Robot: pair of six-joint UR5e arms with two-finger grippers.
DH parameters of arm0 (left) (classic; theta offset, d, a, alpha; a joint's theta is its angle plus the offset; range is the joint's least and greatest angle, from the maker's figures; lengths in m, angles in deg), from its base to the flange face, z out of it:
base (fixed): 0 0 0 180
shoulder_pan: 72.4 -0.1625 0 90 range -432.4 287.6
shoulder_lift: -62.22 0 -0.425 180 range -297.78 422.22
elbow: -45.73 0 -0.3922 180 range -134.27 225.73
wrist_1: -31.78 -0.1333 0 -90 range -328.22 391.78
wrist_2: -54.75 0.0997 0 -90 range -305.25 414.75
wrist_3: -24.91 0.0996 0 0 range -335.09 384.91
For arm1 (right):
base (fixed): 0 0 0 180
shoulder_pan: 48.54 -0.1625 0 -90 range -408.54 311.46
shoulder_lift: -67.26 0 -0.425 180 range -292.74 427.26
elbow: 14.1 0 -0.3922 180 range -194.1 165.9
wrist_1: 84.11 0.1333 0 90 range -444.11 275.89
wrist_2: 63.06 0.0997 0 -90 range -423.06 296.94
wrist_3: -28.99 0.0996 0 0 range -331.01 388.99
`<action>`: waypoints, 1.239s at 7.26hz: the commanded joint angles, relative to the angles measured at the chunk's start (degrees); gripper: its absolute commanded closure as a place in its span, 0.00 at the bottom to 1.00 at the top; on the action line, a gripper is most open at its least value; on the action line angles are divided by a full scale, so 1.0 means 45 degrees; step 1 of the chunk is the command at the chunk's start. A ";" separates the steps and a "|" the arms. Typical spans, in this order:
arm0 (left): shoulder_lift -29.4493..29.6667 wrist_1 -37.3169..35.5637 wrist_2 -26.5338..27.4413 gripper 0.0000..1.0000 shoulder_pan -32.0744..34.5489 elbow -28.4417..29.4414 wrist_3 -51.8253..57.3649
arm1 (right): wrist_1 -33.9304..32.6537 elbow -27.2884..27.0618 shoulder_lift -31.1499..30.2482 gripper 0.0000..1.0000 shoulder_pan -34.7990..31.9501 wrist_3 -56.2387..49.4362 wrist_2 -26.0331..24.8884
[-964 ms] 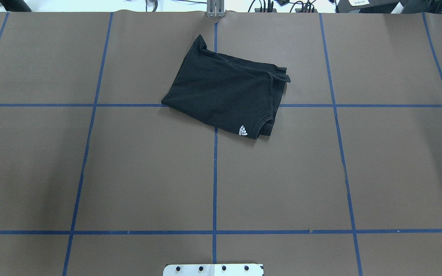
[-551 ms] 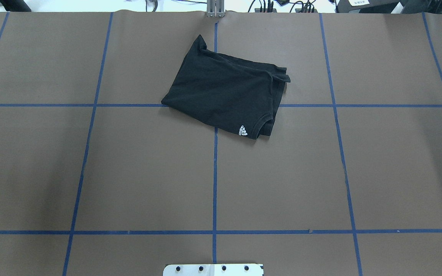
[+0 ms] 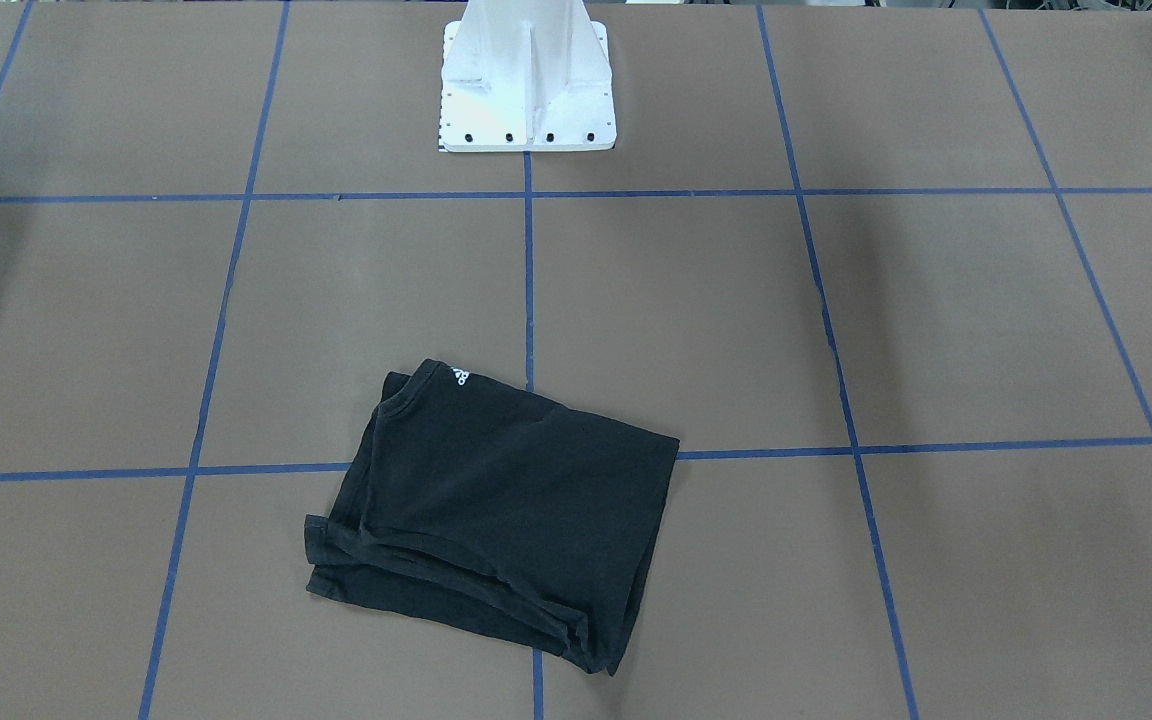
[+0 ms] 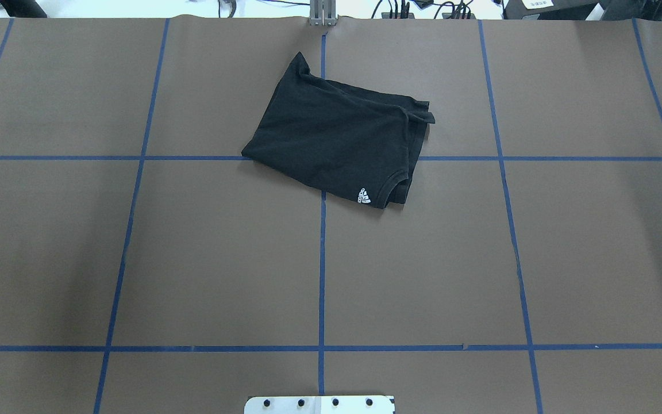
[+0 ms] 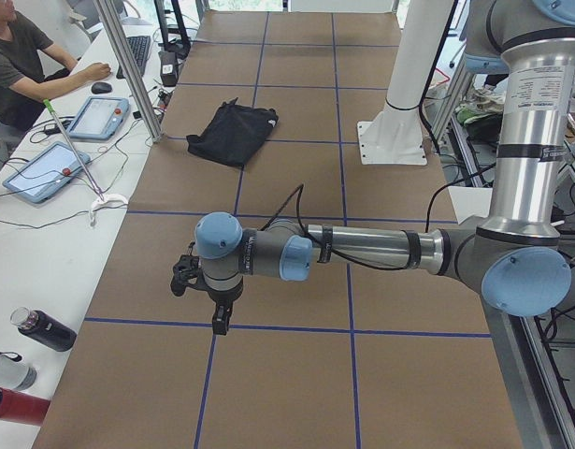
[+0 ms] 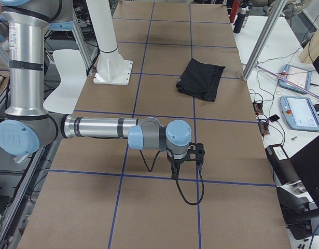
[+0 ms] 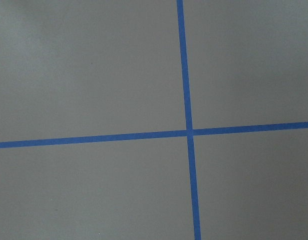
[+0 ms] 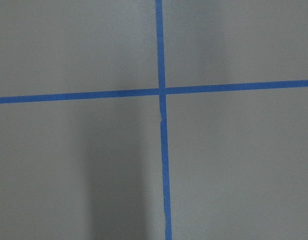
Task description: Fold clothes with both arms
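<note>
Here, the folded black T-shirt (image 4: pixel 337 138) is seen lying flat at the far middle of the table (image 4: pixel 193 259), well apart from both claws. The left gripper (image 5: pixel 219 323) and the right gripper (image 6: pixel 174 173) are hung over opposite sides of the table. Whether either is spread or pressed together cannot be told.

Overhead and front cameras face each other, sharing the T-shirt (image 4: pixel 337 138).

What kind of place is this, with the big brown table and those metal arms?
Probably a robotics test lab: the left arm and right arm reach over a table marked with a blue tape grid, while a person sits beside tablets.
</note>
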 commanded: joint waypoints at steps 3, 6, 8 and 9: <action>0.0007 0.0000 -0.0016 0.00 0.0005 -0.0015 0.0011 | -0.0008 0.0059 0.0000 0.00 0.0000 0.0000 0.0028; 0.0046 0.0000 0.0003 0.00 -0.0015 -0.0015 0.0011 | -0.0008 0.0078 0.0078 0.00 0.0039 0.0020 -0.0011; 0.0046 -0.0019 -0.0016 0.00 -0.0015 -0.0015 0.0011 | -0.0028 0.0312 0.0351 0.00 0.0019 0.0000 -0.0030; 0.0046 0.0000 -0.0016 0.00 -0.0015 -0.0015 0.0011 | -0.0124 0.0583 0.0719 0.00 0.0039 0.0020 -0.0011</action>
